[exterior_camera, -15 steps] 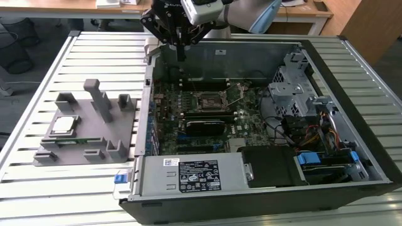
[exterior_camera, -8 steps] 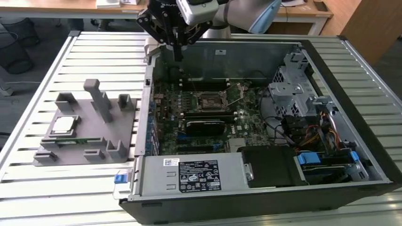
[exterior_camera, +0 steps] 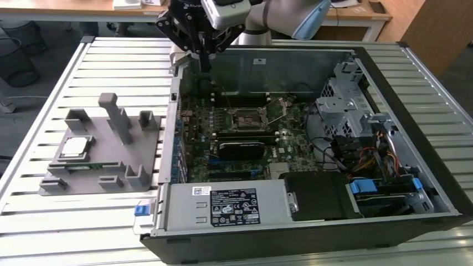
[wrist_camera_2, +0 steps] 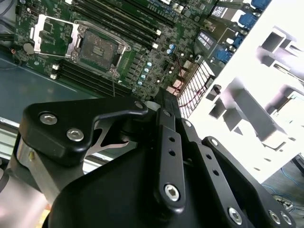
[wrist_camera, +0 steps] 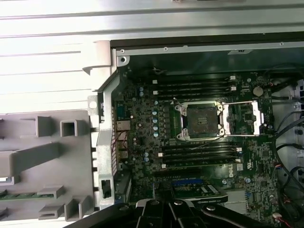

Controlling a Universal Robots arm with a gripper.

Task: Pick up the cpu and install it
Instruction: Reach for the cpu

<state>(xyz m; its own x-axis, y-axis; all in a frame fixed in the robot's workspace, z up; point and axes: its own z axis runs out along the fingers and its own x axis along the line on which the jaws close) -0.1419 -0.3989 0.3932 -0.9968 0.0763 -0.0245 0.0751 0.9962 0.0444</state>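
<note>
- The gripper (exterior_camera: 203, 64) is seen above the rear wall of the computer case (exterior_camera: 174, 138), closed up with nothing held
- The cpu (exterior_camera: 74, 147) is found lying on the grey fixture (exterior_camera: 74, 182), outside the case and well apart from the gripper
- The socket (wrist_camera: 199, 119) is seen open and unfilled
- If the chip were gripped off-centre or tilted, it could be dropped or seated crooked, and socket contacts could be bent

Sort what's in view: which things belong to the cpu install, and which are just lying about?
Job: cpu, on the grey holder; open motherboard socket; gripper, over the case, holding nothing.
Lying about: green memory stick on that holder; power supply; drive cage.
</note>
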